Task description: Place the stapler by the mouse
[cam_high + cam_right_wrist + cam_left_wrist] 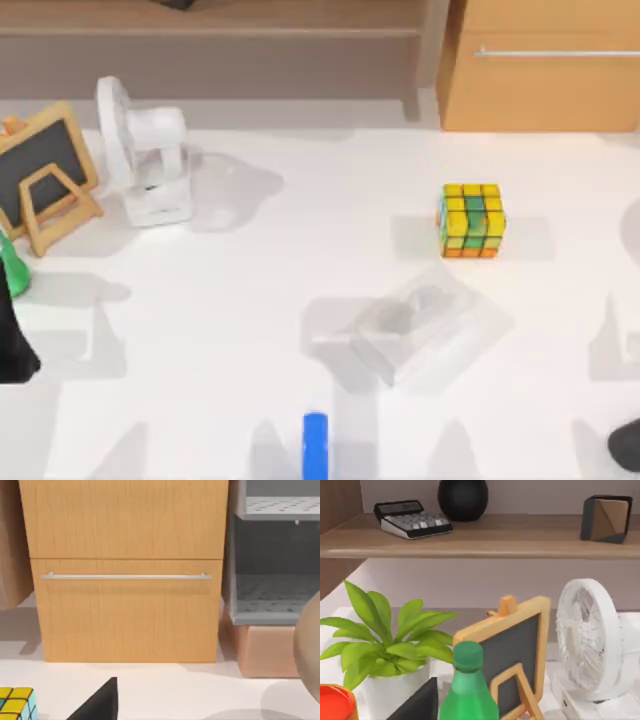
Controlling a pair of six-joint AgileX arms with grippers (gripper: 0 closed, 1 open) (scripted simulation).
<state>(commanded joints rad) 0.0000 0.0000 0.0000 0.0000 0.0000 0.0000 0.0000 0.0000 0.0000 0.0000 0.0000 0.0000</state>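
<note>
Stapler (315, 443) first: you find the small blue bar at the near edge of the desk (250, 300), roughly midway between your two arms and well apart from both. Your left arm sits at the desk's left edge as a dark shape (15, 345), your right arm outside the top view; whether either gripper is wide or narrow, you cannot tell. A pale, translucent mouse (415, 320) lies just beyond the stapler, toward the right arm's side but still far from it. Past the mouse stands the colourful puzzle cube (471, 220), and your right wrist view catches its corner (17, 702) in front of a wooden drawer cabinet (125, 570). Close to your left arm you have a green bottle (468, 687), a small chalkboard easel (512, 652), a white fan (590, 635) and a potted plant (385, 650). Above them a shelf (480, 542) carries a calculator (412, 519).
</note>
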